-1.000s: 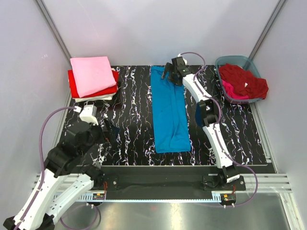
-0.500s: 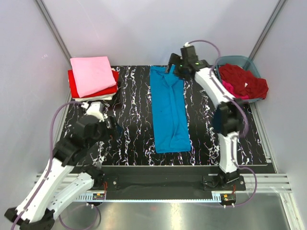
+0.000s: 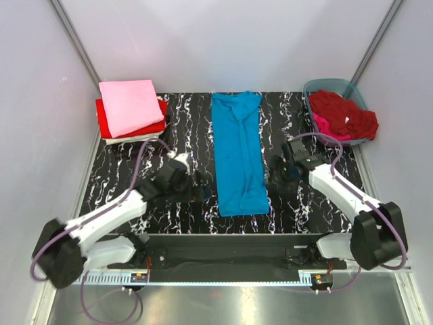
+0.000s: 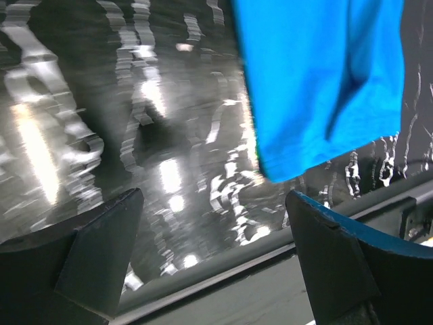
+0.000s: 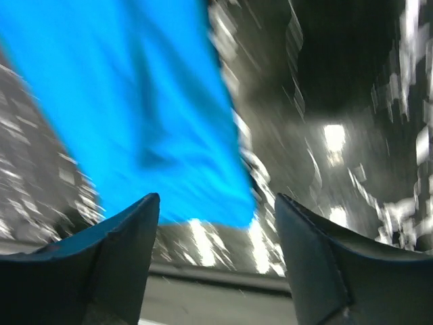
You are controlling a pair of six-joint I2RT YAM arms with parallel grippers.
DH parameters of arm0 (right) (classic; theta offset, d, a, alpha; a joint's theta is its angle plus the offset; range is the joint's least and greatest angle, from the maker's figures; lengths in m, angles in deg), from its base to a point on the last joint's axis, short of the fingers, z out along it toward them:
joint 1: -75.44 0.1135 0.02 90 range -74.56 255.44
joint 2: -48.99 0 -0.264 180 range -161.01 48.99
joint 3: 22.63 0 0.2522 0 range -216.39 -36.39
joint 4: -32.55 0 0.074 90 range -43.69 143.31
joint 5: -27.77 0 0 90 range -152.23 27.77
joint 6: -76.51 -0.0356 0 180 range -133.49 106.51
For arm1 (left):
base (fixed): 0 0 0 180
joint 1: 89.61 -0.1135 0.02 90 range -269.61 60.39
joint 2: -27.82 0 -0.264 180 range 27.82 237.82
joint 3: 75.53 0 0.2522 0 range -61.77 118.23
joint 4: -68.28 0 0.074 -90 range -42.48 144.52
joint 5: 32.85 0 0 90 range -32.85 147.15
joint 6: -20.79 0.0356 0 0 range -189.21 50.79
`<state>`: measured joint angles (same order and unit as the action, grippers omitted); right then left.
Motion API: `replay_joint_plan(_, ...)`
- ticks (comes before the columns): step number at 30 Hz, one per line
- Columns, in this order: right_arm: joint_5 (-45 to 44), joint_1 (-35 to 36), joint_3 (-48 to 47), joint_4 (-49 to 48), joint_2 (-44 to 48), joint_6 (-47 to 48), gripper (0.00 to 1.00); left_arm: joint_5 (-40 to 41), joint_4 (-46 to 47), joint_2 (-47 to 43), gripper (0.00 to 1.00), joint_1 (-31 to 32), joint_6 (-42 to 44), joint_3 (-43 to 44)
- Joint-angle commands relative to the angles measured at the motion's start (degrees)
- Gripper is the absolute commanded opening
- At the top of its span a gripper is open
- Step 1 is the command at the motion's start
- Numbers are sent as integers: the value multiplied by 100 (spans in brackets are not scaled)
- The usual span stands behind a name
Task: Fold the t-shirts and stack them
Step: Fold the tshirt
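Observation:
A turquoise t-shirt (image 3: 237, 152), folded into a long narrow strip, lies down the middle of the black marbled table. My left gripper (image 3: 197, 192) hangs open just left of its near end, and my right gripper (image 3: 275, 181) hangs open just right of it. Neither touches the cloth. In the left wrist view the turquoise t-shirt's (image 4: 318, 81) near corner lies ahead of the empty left gripper (image 4: 216, 237). The right wrist view shows the same turquoise t-shirt (image 5: 135, 101) ahead of the empty right gripper (image 5: 216, 230). At the back left a folded pink t-shirt (image 3: 130, 105) tops a bright red one (image 3: 107, 123) and a white one (image 3: 139, 139).
A grey-blue plastic tub (image 3: 312, 87) stands at the back right with a crumpled dark red t-shirt (image 3: 342, 112) and a magenta one (image 3: 328, 127) in it. The table's near edge and a metal rail (image 3: 223, 240) run just below both grippers. White walls close in the sides.
The right arm has pulled back from the shirt's far end to its near right side. The left arm has swung rightwards to the near left side. The shirt lies as before.

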<state>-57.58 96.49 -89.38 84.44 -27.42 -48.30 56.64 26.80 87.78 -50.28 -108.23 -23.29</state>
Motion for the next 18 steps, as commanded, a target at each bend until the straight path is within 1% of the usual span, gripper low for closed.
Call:
replay_joint_plan(1, 195, 30, 570, -183, 660, -219, 73, -133, 1224, 550, 92, 390, -342, -24)
replay_joint_plan(3, 256, 30, 824, -200, 671, -211, 70, -221, 1672, 981, 91, 479, -447, -147)
replay_joint_plan(4, 474, 39, 886, -270, 566, -176, 68, -273, 1831, 1113, 90, 531, -579, -191)
replay_joint_plan(5, 624, 30, 1026, -358, 495, -193, 68, -370, 2163, 1358, 89, 558, -632, -226)
replay_joint_plan(6, 773, 30, 1097, -559, 399, -202, 67, -397, 2305, 1482, 89, 636, -676, -279)
replay_joint_plan(7, 984, 30, 1142, -639, 233, -211, 67, -406, 2420, 1605, 85, 672, -746, -280)
replay_joint_plan(8, 1012, 30, 1212, -692, 144, -211, 66, -423, 2586, 1850, 83, 698, -764, -262)
replay_joint_plan(11, 1065, 30, 1282, -877, -67, -219, 65, -450, 2702, 2298, 79, 813, -800, -148)
replay_joint_plan(13, 1100, 39, 1353, -956, -155, -237, 64, -415, 2720, 2458, 78, 892, -826, -86)
replay_joint_plan(16, 1161, 30, 1432, -1018, -235, -237, 57, -415, 2755, 2625, 75, 980, -896, -60)
replay_joint_plan(18, 1162, 30, 1458, -1018, -200, -263, 49, -371, 2711, 2643, 73, 1059, -940, -51)
